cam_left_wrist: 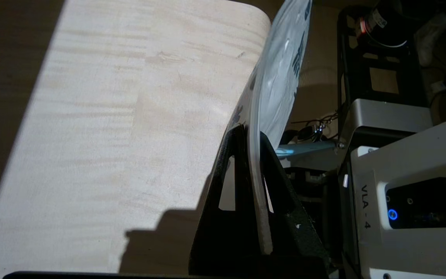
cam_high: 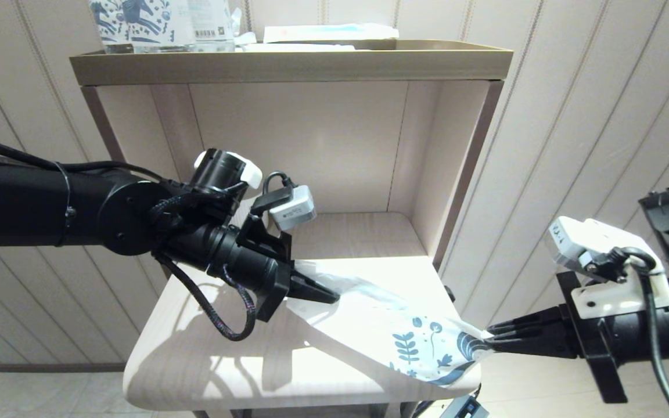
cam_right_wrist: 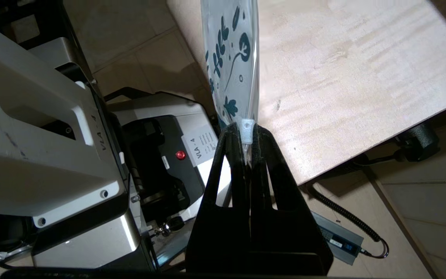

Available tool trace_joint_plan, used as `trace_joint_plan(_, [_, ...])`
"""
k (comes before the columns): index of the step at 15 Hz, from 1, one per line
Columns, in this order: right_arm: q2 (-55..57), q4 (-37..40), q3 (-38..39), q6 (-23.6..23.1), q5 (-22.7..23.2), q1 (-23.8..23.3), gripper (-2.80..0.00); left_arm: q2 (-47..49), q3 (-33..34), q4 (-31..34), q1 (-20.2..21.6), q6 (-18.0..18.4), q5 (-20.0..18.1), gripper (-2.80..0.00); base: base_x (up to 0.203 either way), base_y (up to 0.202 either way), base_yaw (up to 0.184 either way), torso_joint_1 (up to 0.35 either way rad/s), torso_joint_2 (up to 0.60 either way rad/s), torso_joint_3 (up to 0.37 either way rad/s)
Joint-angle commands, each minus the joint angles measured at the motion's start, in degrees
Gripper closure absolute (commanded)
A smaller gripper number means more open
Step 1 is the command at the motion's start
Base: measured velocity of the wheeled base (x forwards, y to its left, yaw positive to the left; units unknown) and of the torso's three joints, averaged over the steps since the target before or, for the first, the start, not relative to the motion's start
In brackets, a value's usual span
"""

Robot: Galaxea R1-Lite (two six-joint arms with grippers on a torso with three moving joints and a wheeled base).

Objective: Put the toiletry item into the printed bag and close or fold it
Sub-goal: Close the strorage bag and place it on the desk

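The printed bag (cam_high: 392,334), white with dark blue leaves and swirls at its right end, hangs stretched just above the front right of the wooden shelf (cam_high: 212,354). My left gripper (cam_high: 334,298) is shut on its plain end. My right gripper (cam_high: 488,339) is shut on its printed end, where a small white slider tab (cam_right_wrist: 247,130) shows between the fingers. In the left wrist view the bag (cam_left_wrist: 281,73) runs edge-on from the left gripper (cam_left_wrist: 251,135); in the right wrist view the bag (cam_right_wrist: 230,58) rises from the right gripper (cam_right_wrist: 247,133). The toiletry item is not visible.
The shelf sits inside an open cabinet with a back wall (cam_high: 299,145) and side walls. A tray (cam_high: 288,61) on top holds blue horse-printed white packs (cam_high: 154,23) and a flat white packet (cam_high: 328,32). The robot's base (cam_right_wrist: 45,128) and a power brick (cam_right_wrist: 339,240) lie below the shelf's edge.
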Motion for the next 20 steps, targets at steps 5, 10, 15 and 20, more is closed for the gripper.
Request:
trace_joint_plan(5, [1.4,-2.6,0.0,0.7,0.3,0.0,0.00,0.1,-0.1,0.3,0.0,0.2,-0.3,0.00,0.000,0.000,0.000,0.000,0.00,0.000])
trace_joint_plan(10, [2.8,-5.8,-1.6,0.9,0.1,-1.3,0.00,0.2,-0.5,0.1,0.1,0.0,-0.3,0.00,0.000,0.000,0.000,0.000,0.00,0.000])
trace_joint_plan(15, [-1.4,-2.9,-5.5,0.9,0.5,-10.9,0.00,2.4,-4.4,0.0,2.6,-3.4,-0.3,0.00,0.000,0.000,0.000,0.000,0.00,0.000])
trace_joint_plan(20, [-3.6,-2.2,-2.9,0.9,1.7,-12.6,0.00,7.1,-14.8,0.3,7.3,-14.6,0.3,0.00,0.000,0.000,0.000,0.000,0.00,0.000])
